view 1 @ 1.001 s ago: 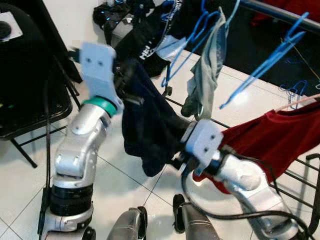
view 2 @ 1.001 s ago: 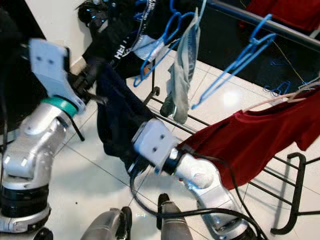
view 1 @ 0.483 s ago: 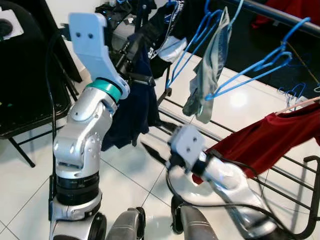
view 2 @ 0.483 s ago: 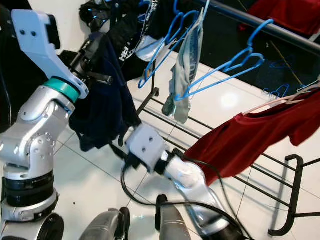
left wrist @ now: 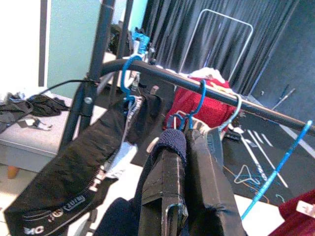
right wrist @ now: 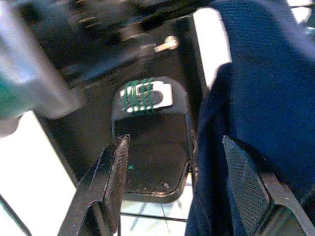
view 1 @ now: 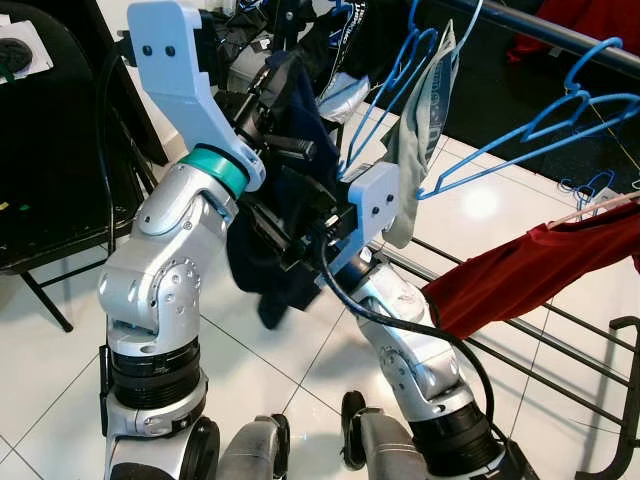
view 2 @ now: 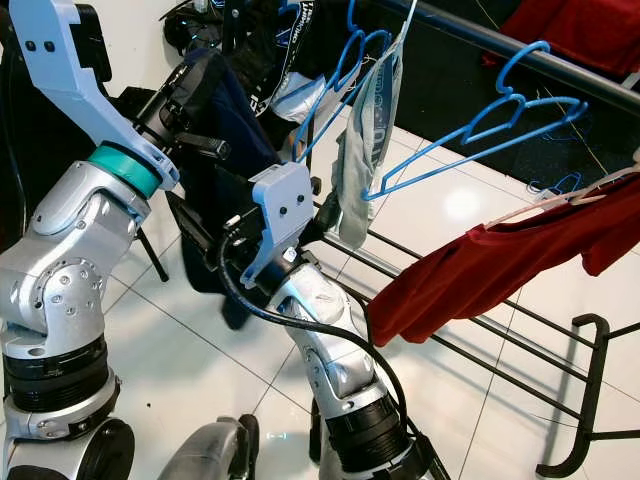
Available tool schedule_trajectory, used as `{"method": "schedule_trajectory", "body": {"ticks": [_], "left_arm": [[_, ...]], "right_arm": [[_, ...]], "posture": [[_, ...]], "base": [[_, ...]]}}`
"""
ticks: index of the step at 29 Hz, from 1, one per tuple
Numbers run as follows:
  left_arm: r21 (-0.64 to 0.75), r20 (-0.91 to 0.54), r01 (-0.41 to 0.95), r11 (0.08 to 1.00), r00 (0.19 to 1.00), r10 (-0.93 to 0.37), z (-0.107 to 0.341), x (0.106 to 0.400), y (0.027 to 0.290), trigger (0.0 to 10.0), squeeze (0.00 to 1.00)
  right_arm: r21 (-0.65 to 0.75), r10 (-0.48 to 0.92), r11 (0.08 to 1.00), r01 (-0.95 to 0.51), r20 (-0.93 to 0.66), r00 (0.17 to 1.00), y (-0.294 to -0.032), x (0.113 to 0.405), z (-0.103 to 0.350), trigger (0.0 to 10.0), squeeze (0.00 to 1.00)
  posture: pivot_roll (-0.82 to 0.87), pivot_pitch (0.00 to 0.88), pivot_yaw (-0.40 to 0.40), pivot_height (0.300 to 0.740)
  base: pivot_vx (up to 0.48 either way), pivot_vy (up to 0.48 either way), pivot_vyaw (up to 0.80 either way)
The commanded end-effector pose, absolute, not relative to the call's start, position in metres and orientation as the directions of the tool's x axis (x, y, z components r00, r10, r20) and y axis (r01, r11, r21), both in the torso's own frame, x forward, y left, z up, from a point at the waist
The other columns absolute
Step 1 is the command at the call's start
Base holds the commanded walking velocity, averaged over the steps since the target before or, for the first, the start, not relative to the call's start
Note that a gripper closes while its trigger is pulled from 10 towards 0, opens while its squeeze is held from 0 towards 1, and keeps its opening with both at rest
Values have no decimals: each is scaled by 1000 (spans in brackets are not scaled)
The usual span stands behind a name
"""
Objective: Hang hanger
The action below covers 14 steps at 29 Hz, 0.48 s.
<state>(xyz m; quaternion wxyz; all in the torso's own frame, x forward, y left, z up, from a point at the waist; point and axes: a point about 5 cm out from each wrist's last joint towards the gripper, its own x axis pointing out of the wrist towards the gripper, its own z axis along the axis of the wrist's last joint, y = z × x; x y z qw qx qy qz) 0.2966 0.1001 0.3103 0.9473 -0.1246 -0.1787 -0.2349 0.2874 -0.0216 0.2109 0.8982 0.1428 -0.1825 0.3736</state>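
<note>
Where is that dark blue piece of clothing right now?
The dark blue garment hangs from the left gripper, raised near the rail on the robot's left. The open right gripper is beside its lower part.

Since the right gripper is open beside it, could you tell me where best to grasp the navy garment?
Probably the free lower hem of the navy garment, approached from below: its top is clamped by the left gripper, and the open right gripper sits alongside the hanging cloth.
</note>
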Motion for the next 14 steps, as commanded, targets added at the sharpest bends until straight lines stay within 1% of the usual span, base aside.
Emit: {"method": "schedule_trajectory", "body": {"ticks": [1, 4, 7, 8, 9, 10, 12, 14], "left_arm": [[-131, 440, 528, 839, 790, -428, 321, 289, 96, 10000, 0], [-135, 435, 535, 834, 788, -435, 322, 288, 95, 10000, 0], [-135, 435, 535, 834, 788, -435, 322, 288, 95, 10000, 0], [-136, 433, 537, 833, 788, -438, 322, 288, 95, 10000, 0], [-139, 428, 535, 833, 791, -437, 321, 288, 95, 10000, 0], [-139, 428, 535, 833, 791, -437, 321, 288, 95, 10000, 0], [-145, 421, 536, 832, 794, -438, 318, 288, 94, 10000, 0], [-148, 419, 538, 830, 794, -440, 318, 288, 94, 10000, 0]], "right_arm": [[174, 594, 679, -713, 439, 673, -23, 292, 209, 10000, 0], [204, 566, 692, -693, 442, 696, -24, 297, 208, 10000, 0], [204, 566, 692, -693, 442, 696, -24, 297, 208, 10000, 0], [212, 537, 720, -661, 433, 724, -27, 301, 207, 10000, 0], [189, 516, 753, -631, 425, 744, -31, 302, 205, 10000, 0], [189, 516, 753, -631, 425, 744, -31, 302, 205, 10000, 0], [125, 505, 794, -594, 408, 761, -40, 297, 199, 10000, 0], [99, 509, 803, -588, 401, 762, -43, 295, 197, 10000, 0]], "posture": [[-43, 137, 68, 740], [-41, 137, 70, 740], [-41, 137, 70, 740], [-41, 135, 65, 740], [-42, 136, 66, 740], [-42, 136, 66, 740], [-58, 141, 66, 740], [-58, 141, 66, 740]], "base": [[0, 0, 0], [0, 0, 0], [0, 0, 0], [0, 0, 0], [0, 0, 0], [0, 0, 0], [0, 0, 0], [0, 0, 0]]}}
